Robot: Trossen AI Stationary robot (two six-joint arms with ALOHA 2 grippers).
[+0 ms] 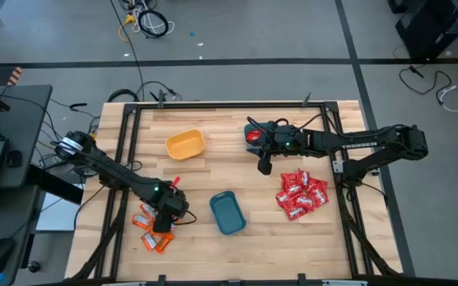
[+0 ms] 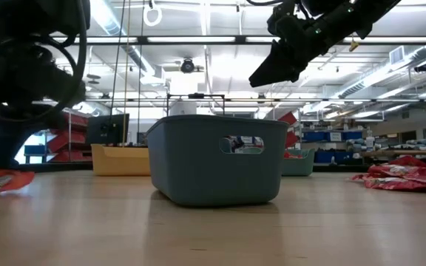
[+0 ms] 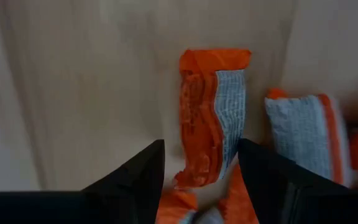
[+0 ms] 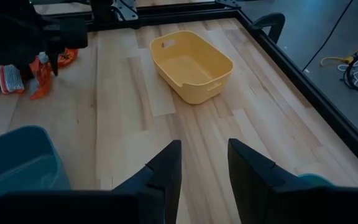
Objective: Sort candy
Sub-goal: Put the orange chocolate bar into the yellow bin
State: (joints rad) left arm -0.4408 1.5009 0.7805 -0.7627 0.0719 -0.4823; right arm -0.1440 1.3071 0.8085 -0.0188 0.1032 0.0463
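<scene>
The big light wooden table holds everything. On it sits a teal plastic bin, and near the far edge sits a yellow plastic bin. The yellow bin shows nothing inside it in the right wrist view.

The right gripper hangs up in the air, to the right of the yellow bin. Its two dark fingers are a little apart, with nothing between them. The yellow bin is out in front of those fingers, and the teal bin is close beside them. A pile of wide red candy packets with white marks lies on the wood, behind those fingers and off to one side, well apart from them.

The left gripper is low over a small bunch of orange-and-white candy packets, next to the teal bin. Its fingers are open, one on each side of one orange-and-white packet. The fingertips stand beside the near end of that packet. Another packet lies flat just outside one finger.
</scene>
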